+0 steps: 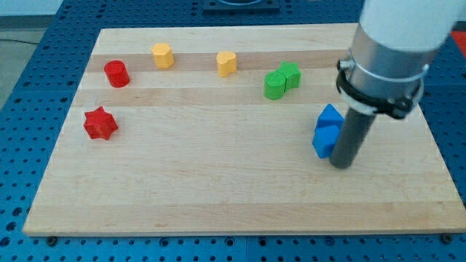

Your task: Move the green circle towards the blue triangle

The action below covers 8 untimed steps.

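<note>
The green circle (274, 86) sits in the upper right part of the wooden board (218, 189), touching a second green block (291, 73) just up and to its right. Two blue blocks lie together further right and lower: one above (331, 116), one below (324, 141). I cannot tell which of them is the triangle. My tip (340, 165) rests on the board against the right side of the lower blue block, well to the lower right of the green circle.
A red round block (116, 73) and a red star (100, 123) are at the left. A yellow block (162, 55) and a yellow heart-like block (226, 63) stand near the top edge. The arm's wide body (389, 51) hangs over the board's right side.
</note>
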Each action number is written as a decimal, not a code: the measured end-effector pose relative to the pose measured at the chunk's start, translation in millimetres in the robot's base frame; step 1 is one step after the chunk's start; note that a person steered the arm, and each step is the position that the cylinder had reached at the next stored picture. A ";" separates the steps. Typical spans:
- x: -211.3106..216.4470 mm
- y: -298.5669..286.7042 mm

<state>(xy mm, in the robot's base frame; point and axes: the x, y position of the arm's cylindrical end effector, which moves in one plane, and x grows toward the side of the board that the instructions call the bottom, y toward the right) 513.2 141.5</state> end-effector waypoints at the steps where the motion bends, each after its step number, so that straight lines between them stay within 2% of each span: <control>1: 5.5 -6.8; 2: -4.7 -82.8; 3: -82.3 -129.5; 4: -125.7 -149.7; 5: -143.7 -118.9; 6: -138.4 -79.7; 7: -111.2 -48.5; 8: -105.0 -68.2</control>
<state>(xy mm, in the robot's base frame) 408.2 73.2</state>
